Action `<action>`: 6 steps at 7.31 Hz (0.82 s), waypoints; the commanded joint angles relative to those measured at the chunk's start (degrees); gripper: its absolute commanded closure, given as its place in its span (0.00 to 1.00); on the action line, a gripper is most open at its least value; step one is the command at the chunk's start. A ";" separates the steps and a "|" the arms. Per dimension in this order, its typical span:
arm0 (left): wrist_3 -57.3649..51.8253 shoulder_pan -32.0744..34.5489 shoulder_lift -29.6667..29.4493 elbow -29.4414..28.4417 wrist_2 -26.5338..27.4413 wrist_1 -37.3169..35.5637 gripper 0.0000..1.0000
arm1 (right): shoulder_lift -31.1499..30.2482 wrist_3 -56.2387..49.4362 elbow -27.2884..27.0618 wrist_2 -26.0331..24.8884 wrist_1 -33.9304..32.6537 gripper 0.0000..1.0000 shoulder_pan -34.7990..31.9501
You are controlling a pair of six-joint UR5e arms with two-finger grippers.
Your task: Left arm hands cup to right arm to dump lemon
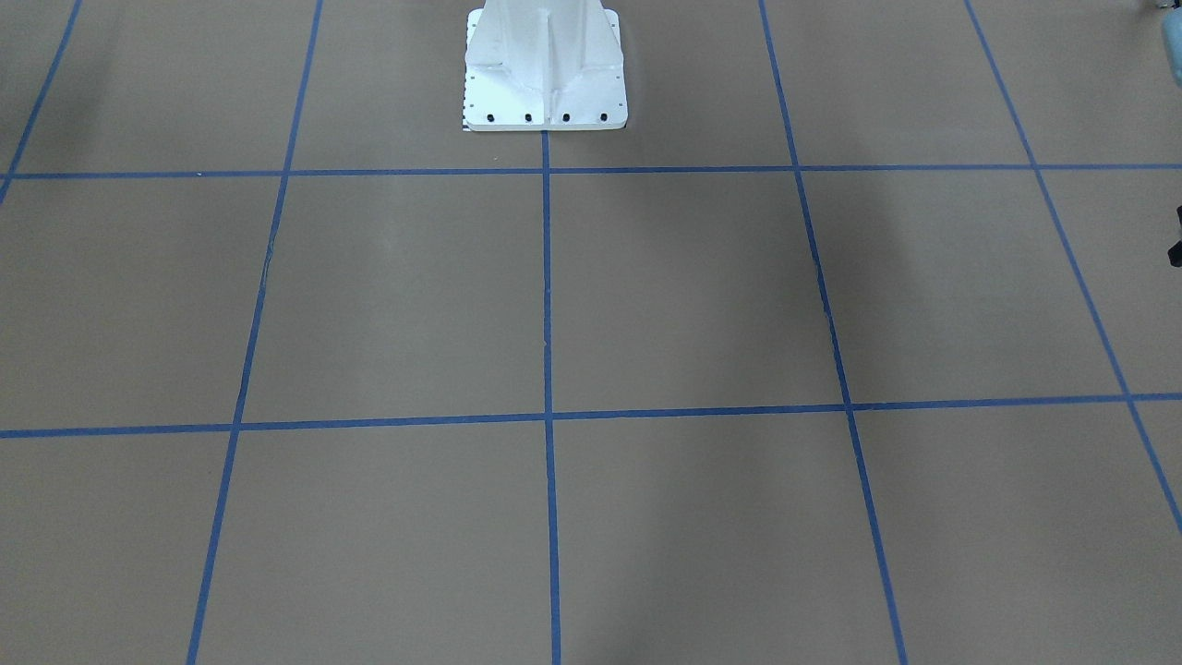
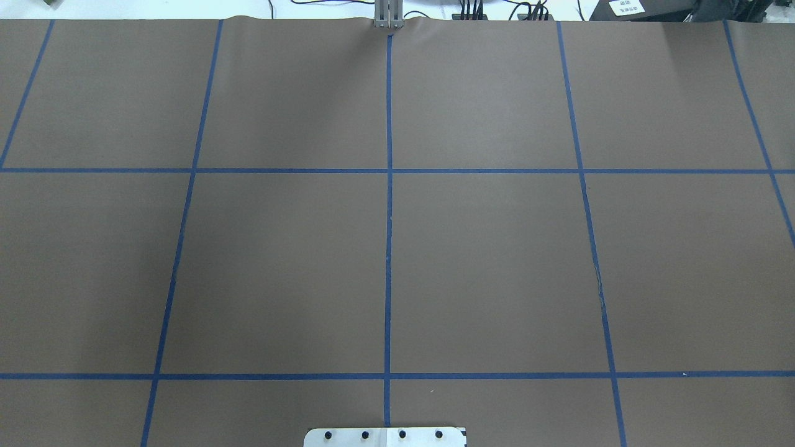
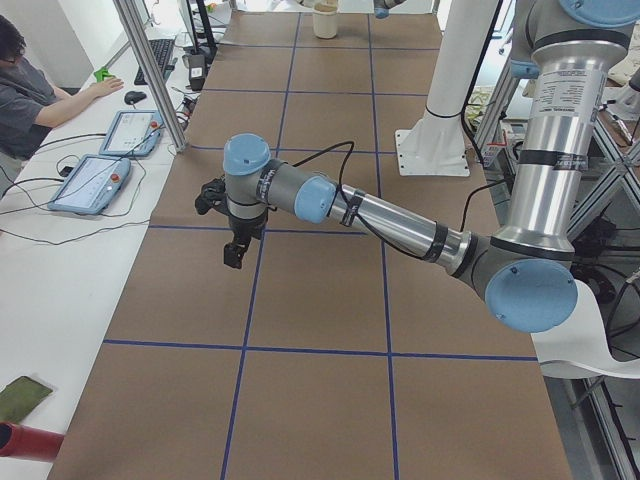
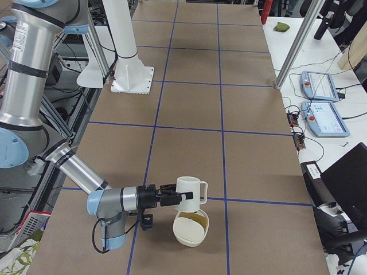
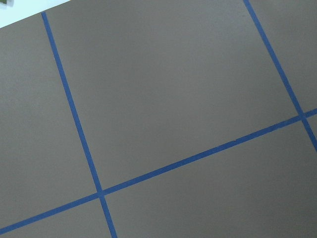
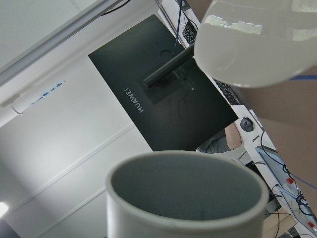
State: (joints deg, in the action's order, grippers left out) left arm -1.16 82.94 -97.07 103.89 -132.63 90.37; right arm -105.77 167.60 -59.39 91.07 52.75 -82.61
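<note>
In the exterior right view the right arm's gripper (image 4: 172, 197) reaches out level, and the white cup (image 4: 191, 191) is at its tip, off the table. The gripper is shut on it. The cup hangs over a cream bowl (image 4: 188, 234). A dull yellow-green patch that looks like the lemon (image 4: 199, 218) lies inside the bowl. The right wrist view shows the cup's grey inside (image 6: 188, 198) with nothing in it, and the bowl (image 6: 247, 49) beyond. The left gripper (image 3: 234, 252) hangs over the brown table, far from the cup. I cannot tell whether it is open.
The white robot pedestal (image 1: 545, 74) stands at the table's robot-side edge and also shows in the exterior right view (image 4: 129, 80). An operator (image 3: 30, 90) sits beside the table. Tablets (image 4: 324, 117) and a black monitor (image 6: 163, 94) are there too. Blue tape lines grid the table.
</note>
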 commanded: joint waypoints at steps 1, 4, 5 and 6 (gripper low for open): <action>0.02 0.03 0.22 0.00 0.00 0.07 0.00 | 0.12 -9.09 -1.50 0.59 -0.45 0.74 -0.01; -0.07 0.03 0.39 0.00 0.00 0.07 0.00 | -0.31 -24.63 -10.17 7.42 -12.77 0.75 -0.01; -0.07 -0.06 0.48 0.00 0.00 0.07 0.00 | -0.32 -31.39 -11.96 7.36 -15.98 0.75 -0.01; -0.07 0.02 0.66 0.00 0.00 0.07 0.00 | -0.14 -37.46 -11.97 7.45 -16.36 0.76 -0.01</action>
State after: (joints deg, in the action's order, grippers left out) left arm -1.23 82.94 -96.60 103.89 -132.63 90.44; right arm -106.01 138.09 -70.05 98.01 38.83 -82.62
